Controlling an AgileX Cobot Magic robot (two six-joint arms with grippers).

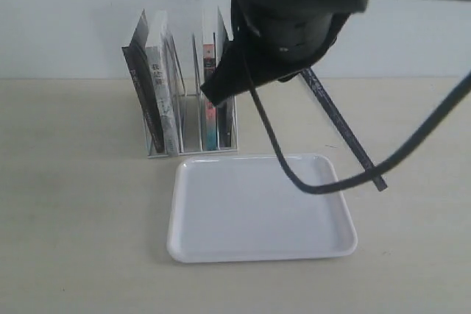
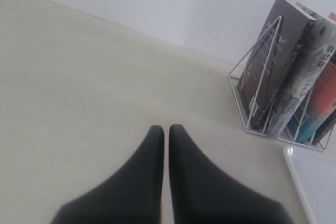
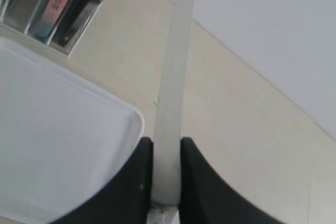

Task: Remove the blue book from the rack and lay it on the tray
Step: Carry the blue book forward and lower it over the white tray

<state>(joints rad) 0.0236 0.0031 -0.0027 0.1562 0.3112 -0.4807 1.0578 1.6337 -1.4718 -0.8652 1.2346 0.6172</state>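
Observation:
My right gripper [image 3: 166, 142] is shut on the blue book [image 3: 170, 103], whose pale page edge runs away from the fingers, edge-on. In the exterior view the blue book [image 1: 346, 131] shows as a thin dark strip slanting down to the right, in the air above the right edge of the white tray [image 1: 243, 215]. The tray lies in front of the white wire rack [image 1: 188, 145]. My left gripper [image 2: 166, 129] is shut with nothing in it, over bare table well away from the rack [image 2: 241, 103].
The rack still holds a black-spined book [image 1: 143, 101], a grey-white book [image 1: 163, 93] and a pink-and-teal book [image 1: 210, 101]. The right arm's black cable [image 1: 294, 174] loops down over the tray. A white wall stands behind the table.

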